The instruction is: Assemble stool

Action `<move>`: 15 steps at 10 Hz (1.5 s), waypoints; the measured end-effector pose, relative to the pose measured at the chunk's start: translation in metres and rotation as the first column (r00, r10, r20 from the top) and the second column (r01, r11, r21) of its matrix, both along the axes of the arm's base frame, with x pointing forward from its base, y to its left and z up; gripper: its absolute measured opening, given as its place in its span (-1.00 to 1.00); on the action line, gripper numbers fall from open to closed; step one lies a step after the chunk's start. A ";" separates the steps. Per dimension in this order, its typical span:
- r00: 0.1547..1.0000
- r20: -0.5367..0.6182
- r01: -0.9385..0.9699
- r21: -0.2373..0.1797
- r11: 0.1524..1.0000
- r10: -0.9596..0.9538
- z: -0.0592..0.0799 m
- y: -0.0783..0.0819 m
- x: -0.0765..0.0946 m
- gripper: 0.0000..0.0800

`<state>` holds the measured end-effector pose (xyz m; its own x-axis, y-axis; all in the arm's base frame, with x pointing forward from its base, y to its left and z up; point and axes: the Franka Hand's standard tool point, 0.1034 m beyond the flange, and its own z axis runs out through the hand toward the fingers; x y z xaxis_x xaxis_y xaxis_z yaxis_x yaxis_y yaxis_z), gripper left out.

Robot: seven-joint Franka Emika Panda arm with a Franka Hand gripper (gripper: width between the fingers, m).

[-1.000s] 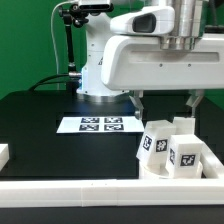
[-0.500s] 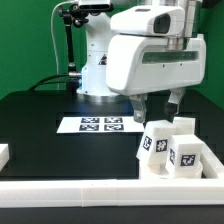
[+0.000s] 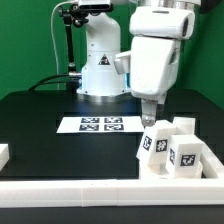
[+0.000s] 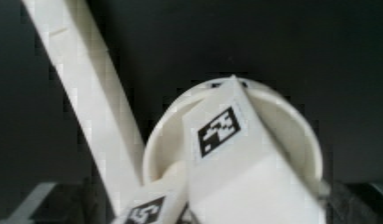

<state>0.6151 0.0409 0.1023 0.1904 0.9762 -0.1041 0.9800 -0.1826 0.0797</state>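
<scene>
Swung round at the wrist since the earlier frames: gripper [image 3: 150,117] turned from broadside to edge-on, and shifted toward frame centre of the exterior view.

Item: stool [image 3: 172,150], lower right of the exterior view, against the white border rail [image 3: 110,197]. Round seat [image 3: 165,166] at the bottom; tagged legs [image 3: 154,142] standing up out of it, apparently already fitted, count uncertain.

Gripper: spread to full width, nothing held. Poised just above the nearest leg, upper left of the stool; contact not discernible.

Wrist view: seat [image 4: 179,135] and one tagged leg [image 4: 241,140] filling the middle, a long white part, the border rail [image 4: 90,110], crossing at an angle.

Marker board [image 3: 100,124]: flat on the black table [image 3: 40,125], centre, untouched.

Step judged: lining up on a standing leg, likely to tighten or seat it. Next move calls for a straight descent with fingers astride the leg, then a firm close without nudging its neighbours.
</scene>
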 end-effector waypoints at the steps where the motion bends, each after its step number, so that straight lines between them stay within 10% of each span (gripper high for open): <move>1: 0.998 -0.008 -0.063 -0.007 0.998 0.063 0.000 0.000 0.000 0.62; 12: 0.939 -0.086 -0.338 -0.049 0.940 0.333 -0.021 0.002 -0.012 0.62; 15: 0.940 -0.089 -0.334 -0.050 0.941 0.329 -0.023 0.001 -0.010 -0.08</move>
<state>0.6048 0.0422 0.0792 -0.1542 0.9734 -0.1695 0.9876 0.1567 0.0015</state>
